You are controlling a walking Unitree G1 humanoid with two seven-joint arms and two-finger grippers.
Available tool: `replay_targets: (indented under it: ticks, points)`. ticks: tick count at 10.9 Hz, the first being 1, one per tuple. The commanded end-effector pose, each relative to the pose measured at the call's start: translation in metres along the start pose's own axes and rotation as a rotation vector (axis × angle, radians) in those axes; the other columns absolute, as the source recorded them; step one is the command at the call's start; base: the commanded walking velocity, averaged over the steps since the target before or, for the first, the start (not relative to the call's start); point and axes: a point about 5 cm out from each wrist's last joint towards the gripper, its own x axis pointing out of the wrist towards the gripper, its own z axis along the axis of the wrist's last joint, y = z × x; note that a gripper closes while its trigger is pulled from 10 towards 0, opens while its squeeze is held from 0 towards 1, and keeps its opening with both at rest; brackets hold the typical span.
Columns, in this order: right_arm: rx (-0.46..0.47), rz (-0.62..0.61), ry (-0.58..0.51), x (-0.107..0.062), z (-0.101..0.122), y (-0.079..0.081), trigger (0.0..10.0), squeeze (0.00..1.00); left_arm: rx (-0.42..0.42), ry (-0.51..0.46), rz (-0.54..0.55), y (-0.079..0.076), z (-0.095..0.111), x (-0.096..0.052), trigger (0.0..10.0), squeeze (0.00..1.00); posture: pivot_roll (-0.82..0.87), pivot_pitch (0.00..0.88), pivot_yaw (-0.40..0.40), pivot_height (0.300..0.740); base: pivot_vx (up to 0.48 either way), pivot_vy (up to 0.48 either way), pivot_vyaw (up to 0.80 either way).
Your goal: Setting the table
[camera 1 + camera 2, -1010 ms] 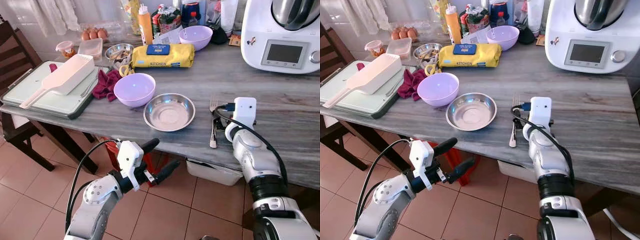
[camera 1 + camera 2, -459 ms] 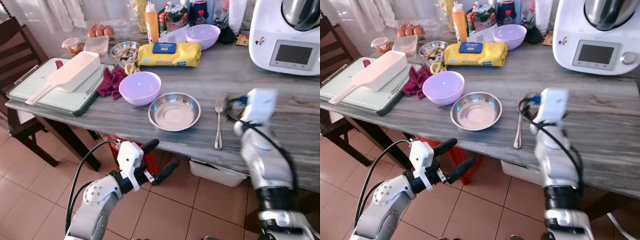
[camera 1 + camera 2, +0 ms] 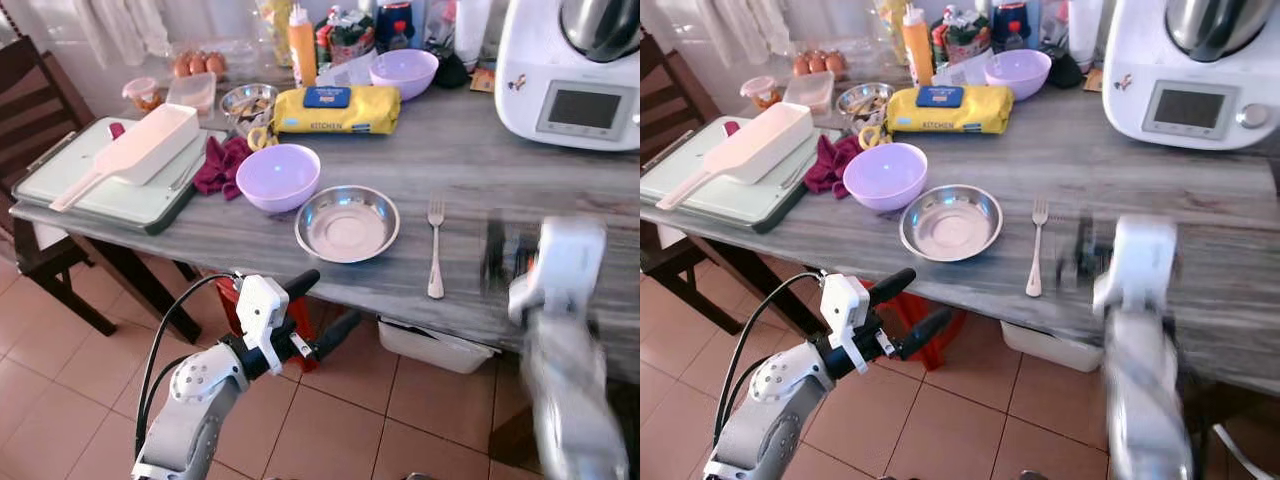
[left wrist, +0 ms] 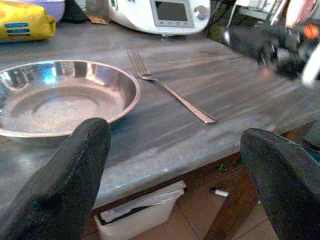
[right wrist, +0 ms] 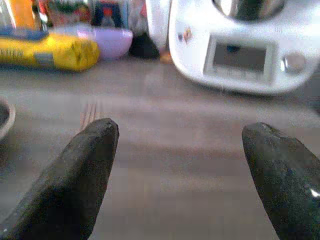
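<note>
The fork [image 3: 436,250] lies flat on the grey desk [image 3: 470,160], just to the right of the steel dish [image 3: 347,222], with a bare strip of desk between them. Its long axis runs from the near edge toward the back, tines pointing away from the robot and handle end close to the desk's front edge.

The right gripper [image 5: 180,185] is the nearer one. It sits over the desk on the fork's right side, fingers spread wide and holding nothing; the arm is badly blurred in the head views, so its exact spot is hard to fix. From its wrist camera the fork's tines lie ahead and off toward the dish.

The left gripper [image 3: 315,310] hangs just off the desk's front edge, a little above its height, in front of the dish, fingers apart and empty too.

By my judgement the fork looks already placed beside the dish, and any further reach for it belongs to the right arm, moving leftward across the desk.
</note>
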Motion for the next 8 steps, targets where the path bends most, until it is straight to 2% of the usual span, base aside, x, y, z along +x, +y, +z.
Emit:
replay_targets:
  ticks: [1,2,3,4,6,8]
  points:
    - [0.022,-0.017,0.033,-0.006,-0.003,0.003,10.0,0.27,0.009,0.011,0.012,0.004,-0.001,-0.001,10.0,0.0,-0.14,0.086,0.14,0.74,0.0,0.0,0.0]
    - [0.016,-0.024,0.077,-0.013,-0.01,0.003,10.0,0.27,0.009,0.012,0.009,0.004,-0.001,0.0,10.0,0.0,-0.15,0.086,0.143,0.74,0.0,0.0,0.0]
    - [0.033,-0.05,0.186,-0.018,-0.027,0.002,10.0,0.27,0.011,0.014,0.003,0.004,-0.002,0.001,10.0,0.0,-0.14,0.091,0.145,0.74,0.0,0.0,0.0]
    - [0.026,-0.046,0.205,-0.018,-0.03,0.003,10.0,0.27,0.01,0.016,0.002,0.004,-0.003,0.001,10.0,0.0,-0.15,0.092,0.144,0.74,0.0,0.0,0.0]
    - [0.027,-0.015,0.262,-0.011,-0.034,0.007,10.0,0.27,0.005,0.022,0.004,0.003,-0.006,-0.001,10.0,0.0,-0.14,0.097,0.139,0.74,0.0,0.0,0.0]
    - [0.03,0.044,0.281,-0.002,-0.031,0.02,10.0,0.27,0.001,0.023,0.009,0.003,-0.009,-0.001,10.0,0.0,-0.14,0.098,0.13,0.74,0.0,0.0,0.0]
